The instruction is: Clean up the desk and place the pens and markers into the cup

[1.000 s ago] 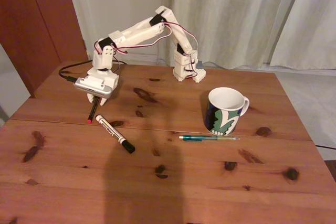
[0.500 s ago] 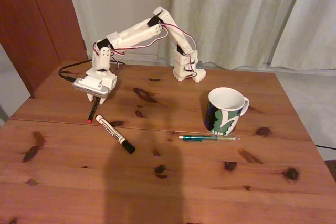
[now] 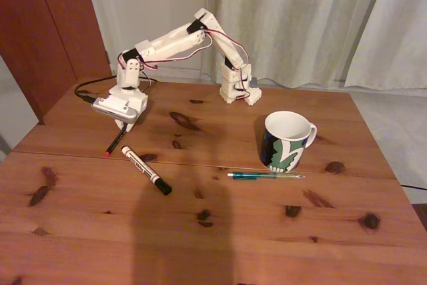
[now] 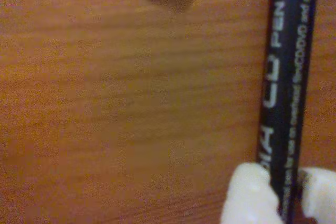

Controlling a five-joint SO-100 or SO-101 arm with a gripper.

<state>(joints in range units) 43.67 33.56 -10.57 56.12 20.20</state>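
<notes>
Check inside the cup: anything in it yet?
The cup shows a bare white inner wall; its bottom is hidden by the rim. The black pen is in the pincer.

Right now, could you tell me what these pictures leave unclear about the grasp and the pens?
- Gripper, fixed view: fingertips hidden under its own body.
- Black pen, wrist view: both ends cut off by the frame; print blurred.
- Green pen, fixed view: too small to read.
- Cup: bottom inside hidden by its rim.

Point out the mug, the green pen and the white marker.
Mug (image 3: 287,150), fixed view, patterned outer wall.
Green pen (image 3: 265,175), fixed view, mid barrel.
White marker (image 3: 141,165), fixed view, white barrel.
</notes>
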